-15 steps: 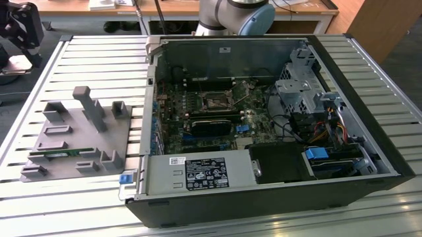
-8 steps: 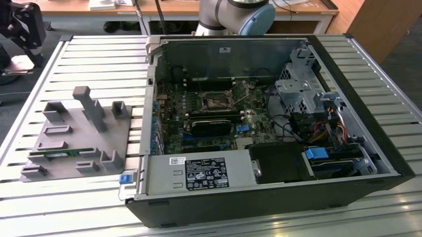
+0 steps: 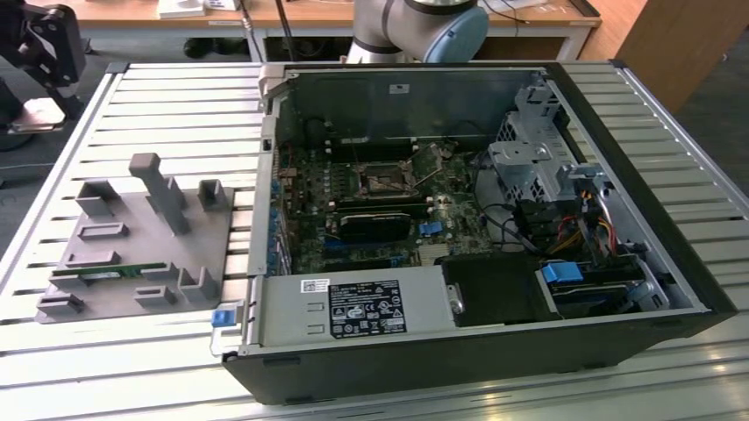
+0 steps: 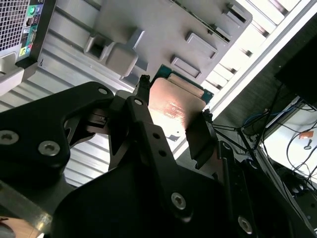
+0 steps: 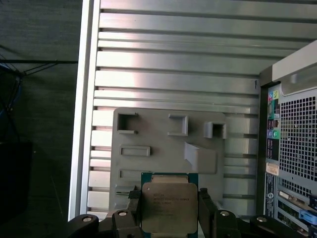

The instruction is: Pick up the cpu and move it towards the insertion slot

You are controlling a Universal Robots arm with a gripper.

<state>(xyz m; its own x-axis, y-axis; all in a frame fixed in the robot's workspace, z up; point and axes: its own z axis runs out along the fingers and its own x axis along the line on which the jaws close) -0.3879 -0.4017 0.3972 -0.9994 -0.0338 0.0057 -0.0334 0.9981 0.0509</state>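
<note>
Exterior view: high, off the arm, tilted down over the whole slatted table [image 3: 175, 105]; open computer case [image 3: 468, 219] at centre and right, grey holder plate [image 3: 129, 246] at lower left.
First wrist view: straight down past the gripper [image 5: 169, 198] clamping the cpu [image 5: 168, 210]; plate well below.
Second wrist view: very near the gripper's black body, looking obliquely.
Shared: plate, table and case in all three.

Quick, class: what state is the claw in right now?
Claw: closed, holding the cpu by two opposite edges.
</note>
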